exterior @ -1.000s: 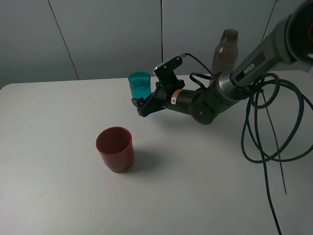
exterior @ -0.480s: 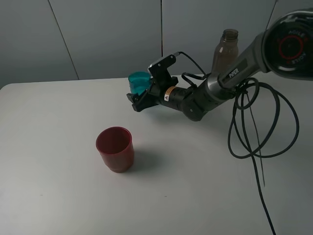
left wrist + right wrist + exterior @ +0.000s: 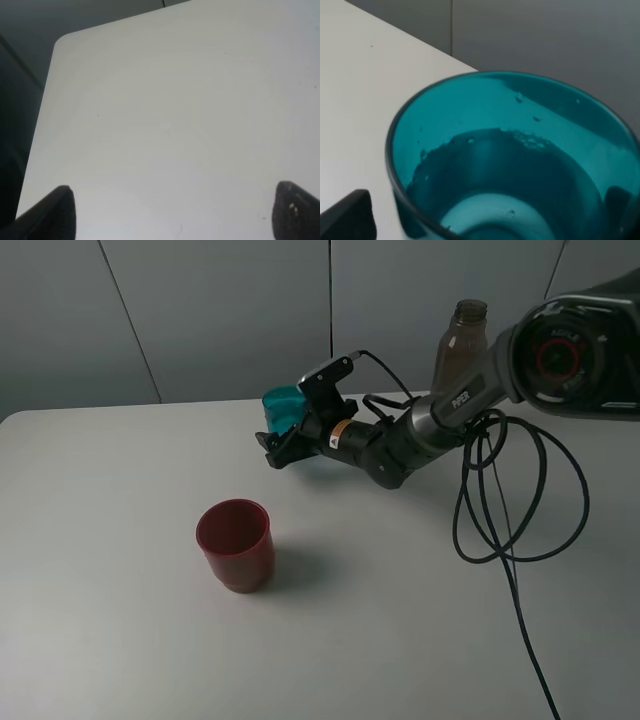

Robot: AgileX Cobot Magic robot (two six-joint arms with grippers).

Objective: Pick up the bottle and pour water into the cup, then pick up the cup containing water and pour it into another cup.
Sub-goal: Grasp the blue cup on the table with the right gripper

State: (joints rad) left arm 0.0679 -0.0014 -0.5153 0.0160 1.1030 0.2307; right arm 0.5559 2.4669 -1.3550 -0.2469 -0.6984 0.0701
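Note:
The teal cup (image 3: 283,402) stands near the table's back edge; the right wrist view shows it (image 3: 510,165) close up with water in its bottom. My right gripper (image 3: 283,447) reaches across to it and is open, one finger on each side of the cup's lower part. In the right wrist view the right gripper (image 3: 482,220) has a gap between one finger and the cup wall. The grey-brown bottle (image 3: 461,345) stands upright behind the right arm. Alone toward the front is the red cup (image 3: 236,543). My left gripper (image 3: 170,215) hangs open over bare table.
The white table (image 3: 120,620) carries loops of black cable (image 3: 520,530) on its right side. A grey wall runs behind the back edge. In the left wrist view a rounded table corner (image 3: 62,40) borders a dark drop.
The right gripper has slid left and farther back until its fingers flank the teal cup, now partly hidden behind it. The cups and the bottle have not moved.

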